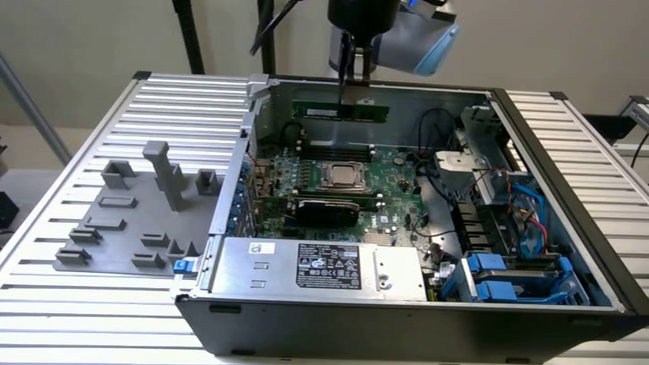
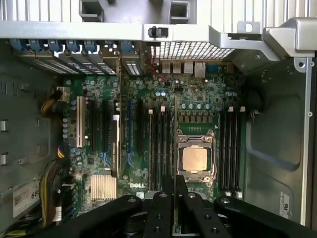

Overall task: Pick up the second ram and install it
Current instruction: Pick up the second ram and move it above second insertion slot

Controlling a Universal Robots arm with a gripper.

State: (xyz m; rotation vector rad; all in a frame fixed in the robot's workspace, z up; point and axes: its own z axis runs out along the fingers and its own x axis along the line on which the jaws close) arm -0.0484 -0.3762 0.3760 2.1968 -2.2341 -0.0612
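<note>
You're mid-carry: your gripper (image 1: 349,95) pinches the ram (image 1: 341,112) above the case (image 1: 385,323), far side; seating calls for squaring it over a slot (image 2: 229,148).

Middle of the second ram (image 1: 319,111) behind the hand (image 1: 351,101); arm (image 1: 367,11) beyond top edge.

The memory stick (image 1: 340,111) is showing green, and the gripper (image 1: 349,95) pinching it is showing black. The motherboard (image 1: 381,171) is showing green too, striped with black slots (image 2: 158,148) around a silver processor (image 1: 345,176). A pale finned heat sink (image 2: 103,187) is gleaming on it. The case (image 1: 406,327) is looking black outside and grey inside, with blue clips (image 1: 497,277) standing out. The counter (image 1: 193,91) is showing silver-white ribbed stripes under grey blocks (image 1: 163,175).
</note>
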